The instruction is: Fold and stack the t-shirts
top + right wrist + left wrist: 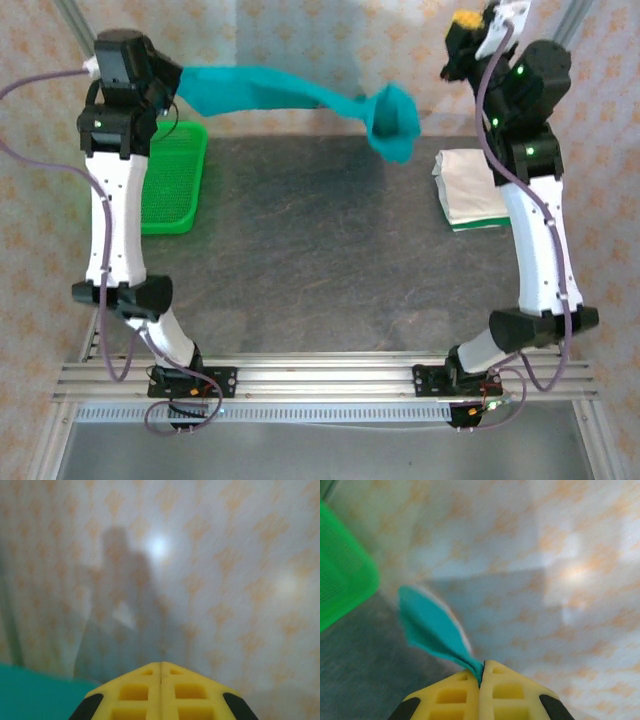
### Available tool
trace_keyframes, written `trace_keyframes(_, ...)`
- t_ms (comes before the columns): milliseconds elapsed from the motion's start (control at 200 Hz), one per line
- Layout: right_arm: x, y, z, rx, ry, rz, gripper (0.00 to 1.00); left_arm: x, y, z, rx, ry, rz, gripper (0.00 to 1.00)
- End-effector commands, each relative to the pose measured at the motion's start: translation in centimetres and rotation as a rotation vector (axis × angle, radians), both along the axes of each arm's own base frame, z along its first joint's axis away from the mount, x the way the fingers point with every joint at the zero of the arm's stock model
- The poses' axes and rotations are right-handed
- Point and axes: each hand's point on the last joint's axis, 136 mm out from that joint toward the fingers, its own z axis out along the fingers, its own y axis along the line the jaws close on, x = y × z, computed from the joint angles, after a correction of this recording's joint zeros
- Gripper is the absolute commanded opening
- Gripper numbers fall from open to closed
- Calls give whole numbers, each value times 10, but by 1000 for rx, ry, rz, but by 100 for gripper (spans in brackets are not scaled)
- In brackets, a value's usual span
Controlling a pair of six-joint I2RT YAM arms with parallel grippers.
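Observation:
A teal t-shirt hangs in the air across the back of the table, bunched into a drooping lump at its right end. My left gripper is shut on one corner of this teal t-shirt, raised at the far left. My right gripper is shut with nothing between its yellow fingers, held high at the far right, apart from the cloth. A strip of the teal shirt shows low on the left in the right wrist view. A folded stack of white t-shirts with a green one under it lies on the table at the right.
A green mesh basket stands at the table's left edge, below the left arm; it is also at the left of the left wrist view. The dark tabletop stretches between the arms. A patterned wall rises behind.

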Motion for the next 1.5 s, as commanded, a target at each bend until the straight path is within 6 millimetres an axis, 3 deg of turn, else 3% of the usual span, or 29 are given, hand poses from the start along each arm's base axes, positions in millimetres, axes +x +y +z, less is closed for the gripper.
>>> trace_keyframes(0, -28, 30, -65, -54, 113, 206, 0, -24, -4, -53, -17, 74, -26, 0)
trace_keyframes(100, -42, 40, -139, 14, 295, 288, 0, -56, -10, -126, -32, 212, -36, 0)
trace_keyframes(110, -49, 39, -136, 30, 289, 290, 3, -59, -11, -136, -35, 234, -38, 0)
trace_keyframes(160, -53, 39, -167, 101, 363, 290, 29, -73, -14, -174, -49, 309, -42, 0)
trace_keyframes(220, -54, 39, -200, 179, 442, 275, 51, -86, -14, -211, -55, 395, -43, 0)
trace_keyframes(345, -45, 34, -273, 280, 634, 157, 67, -103, -14, -255, -62, 505, -37, 0)
trace_keyframes(570, -25, 42, -366, 322, 877, -35, 67, -98, -6, -262, -31, 522, 1, 0)
trace_keyframes(620, -23, 49, -386, 327, 938, -66, 62, -97, -6, -263, -28, 528, 1, 0)
trace_keyframes(751, -24, 70, -429, 291, 1033, -128, 60, -97, -4, -265, -21, 539, 6, 0)
trace_keyframes(981, -34, 106, -473, 115, 1114, -218, 54, -101, -1, -268, -11, 547, 19, 0)
trace_keyframes(1191, -42, 130, -501, -12, 1164, -251, 47, -102, -2, -271, -11, 555, 17, 0)
trace_keyframes(1496, -52, 133, -528, -152, 1212, -328, 56, -105, -1, -273, -2, 566, 17, 0)
